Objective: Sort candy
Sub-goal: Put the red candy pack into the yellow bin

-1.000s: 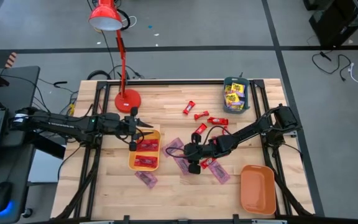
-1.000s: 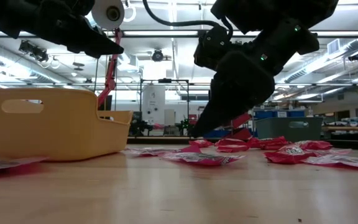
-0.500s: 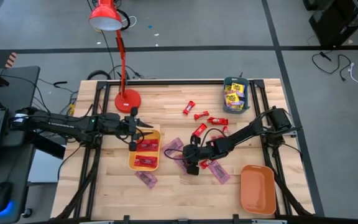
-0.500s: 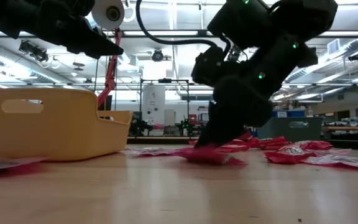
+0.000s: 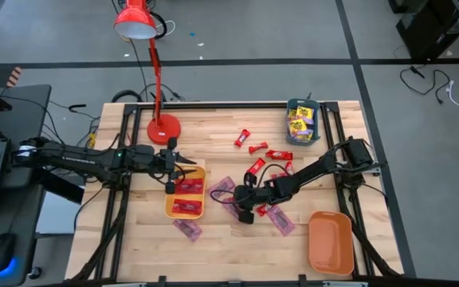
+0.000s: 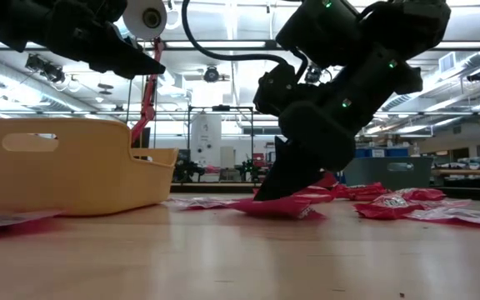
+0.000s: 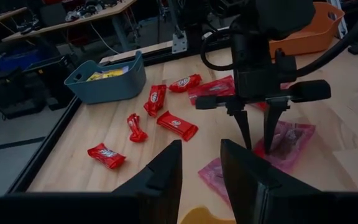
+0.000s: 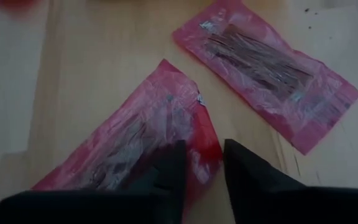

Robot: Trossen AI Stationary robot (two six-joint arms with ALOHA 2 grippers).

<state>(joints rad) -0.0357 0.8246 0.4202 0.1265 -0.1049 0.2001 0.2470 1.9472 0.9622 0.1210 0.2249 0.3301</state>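
While the left gripper (image 5: pixel 188 163) hovers parted and empty over the yellow plastic tray (image 5: pixel 170 209) left of centre, the right gripper (image 8: pixel 201 163) pinches a flat pinkish-purple candy packet (image 8: pixel 138 140) at centre.

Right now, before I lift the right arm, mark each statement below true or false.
1. The right gripper is down on a pink packet. True.
2. The orange tray holds red candy. False: it shows nothing inside; the red candy sits in the yellow tray.
3. The teal tray holds yellow packets. True.
4. The left gripper grips a red candy. False: it hovers over the yellow tray, fingers apart, holding nothing.
5. Loose red candies lie on the table between the lamp and the teal tray. True.
6. Every pink packet is already in a tray. False: several lie on the table.
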